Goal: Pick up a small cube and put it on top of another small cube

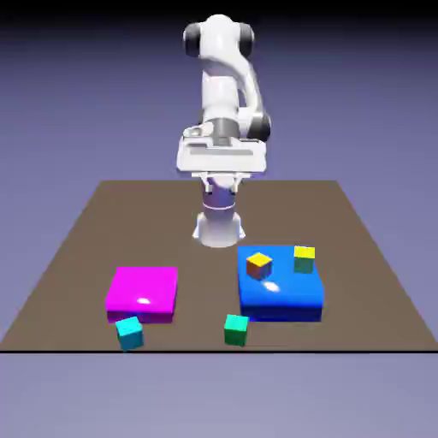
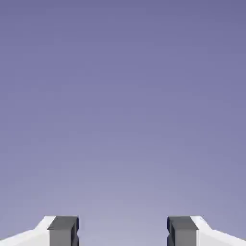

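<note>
Blue-violet backdrop fills your hand view; your white two-finger gripper (image 2: 123, 231) stands with jaws apart. Your small bright cyan cube (image 1: 129, 333) sits near the glossy magenta slab (image 1: 143, 292).

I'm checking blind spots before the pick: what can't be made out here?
- Undersides of the cyan cube and orange-sided cube: exterior view, hidden by the cubes themselves.
- Far sides of the magenta slab and blue slab: exterior view, hidden by their own bulk.
- Finger bases: hand view, cut off by the bottom edge.
</note>
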Available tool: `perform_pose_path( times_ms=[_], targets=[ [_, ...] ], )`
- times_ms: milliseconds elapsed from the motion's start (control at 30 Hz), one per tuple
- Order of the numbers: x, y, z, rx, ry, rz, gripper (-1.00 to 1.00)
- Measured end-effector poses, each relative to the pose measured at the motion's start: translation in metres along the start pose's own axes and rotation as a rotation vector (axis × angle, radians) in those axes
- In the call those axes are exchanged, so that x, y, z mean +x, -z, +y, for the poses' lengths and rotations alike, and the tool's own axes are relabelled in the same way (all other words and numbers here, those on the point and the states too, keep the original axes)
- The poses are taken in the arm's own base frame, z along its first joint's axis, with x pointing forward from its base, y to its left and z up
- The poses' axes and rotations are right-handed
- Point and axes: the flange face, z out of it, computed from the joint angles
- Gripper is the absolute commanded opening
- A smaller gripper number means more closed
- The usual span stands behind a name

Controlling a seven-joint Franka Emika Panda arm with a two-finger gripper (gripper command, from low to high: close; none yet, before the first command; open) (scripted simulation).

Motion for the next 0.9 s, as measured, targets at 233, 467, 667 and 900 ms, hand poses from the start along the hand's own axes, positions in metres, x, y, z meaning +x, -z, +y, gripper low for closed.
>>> perform_pose_path(
  times_ms=[233, 467, 667, 900],
  targets=[
    [0.030, -0.076, 0.036, -0.127, 0.031, -0.194, 0.00],
    [0.048, -0.150, 0.088, -0.241, 0.081, -0.371, 0.00],
    [0.058, -0.203, 0.135, -0.323, 0.151, -0.501, 0.00],
    [0.072, -0.248, 0.188, -0.404, 0.261, -0.618, 0.00]
  ],
)
